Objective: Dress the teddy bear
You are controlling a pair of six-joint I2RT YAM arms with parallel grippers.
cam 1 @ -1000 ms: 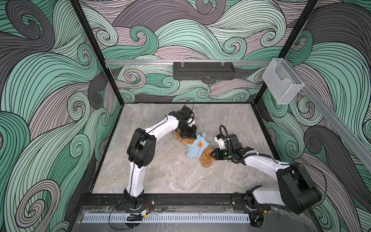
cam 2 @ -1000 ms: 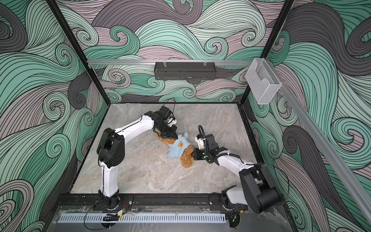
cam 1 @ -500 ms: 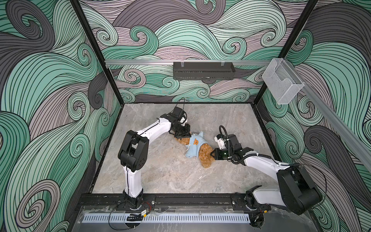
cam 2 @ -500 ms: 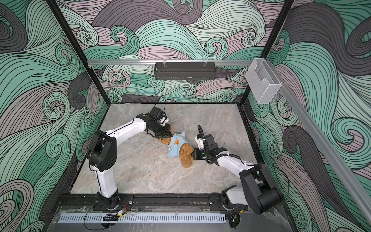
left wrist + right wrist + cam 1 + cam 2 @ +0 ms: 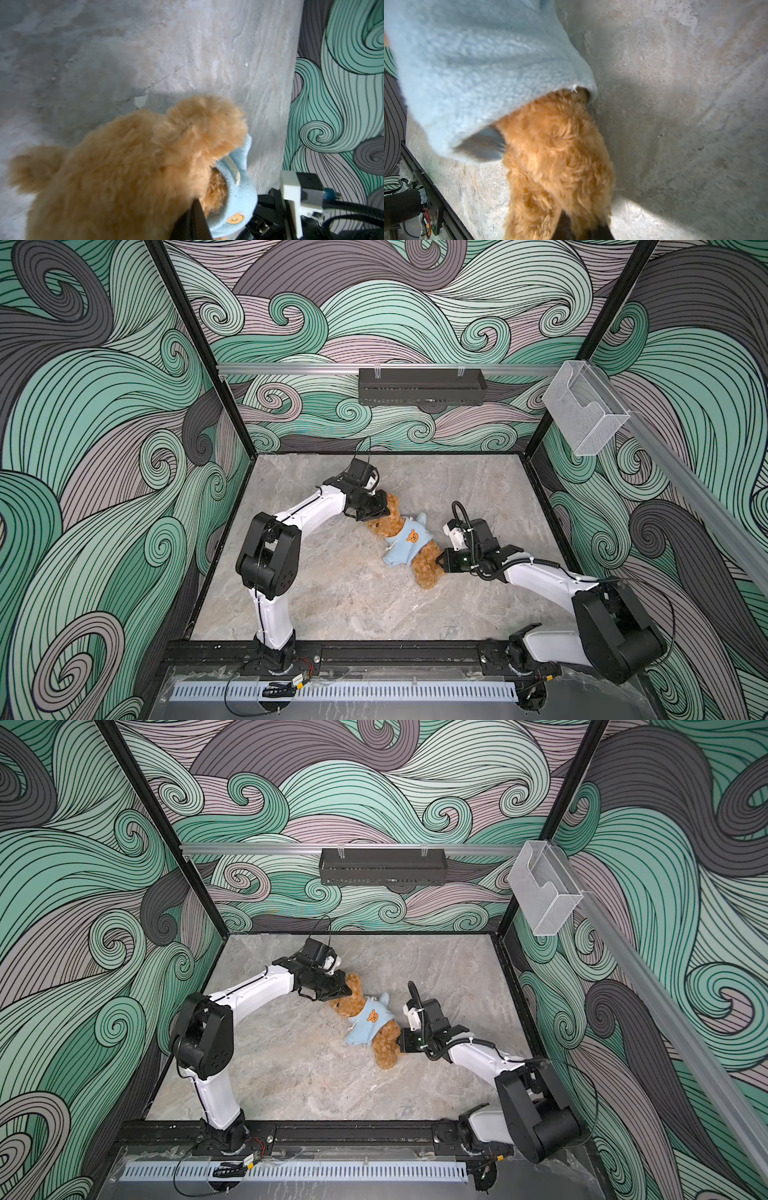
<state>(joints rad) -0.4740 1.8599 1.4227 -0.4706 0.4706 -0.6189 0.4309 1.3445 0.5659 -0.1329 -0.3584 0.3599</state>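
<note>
The teddy bear (image 5: 426, 568) (image 5: 384, 1048), golden-brown and shaggy, lies on its back in mid-table in both top views. A light-blue garment (image 5: 405, 545) (image 5: 368, 1023) with a bear patch covers its torso. My left gripper (image 5: 384, 512) (image 5: 345, 992) is at the bear's head, shut on nothing. In the left wrist view one dark finger (image 5: 195, 220) shows beside the head (image 5: 124, 166) and the garment's collar (image 5: 234, 197). My right gripper (image 5: 438, 562) (image 5: 400, 1042) is shut on a leg. Fur (image 5: 560, 155) below the garment's hem (image 5: 477, 62) shows between its dark fingertips.
A black tray (image 5: 422, 385) hangs on the back wall and a white wire-mesh bin (image 5: 586, 414) on the right wall. Black frame posts and a front rail (image 5: 374, 651) border the stone-patterned tabletop (image 5: 332, 593). Patterned walls close in three sides.
My left arm's elbow swung left and its gripper drew back a little toward the bear's head, which now shows more. The right arm has stayed on the leg.
</note>
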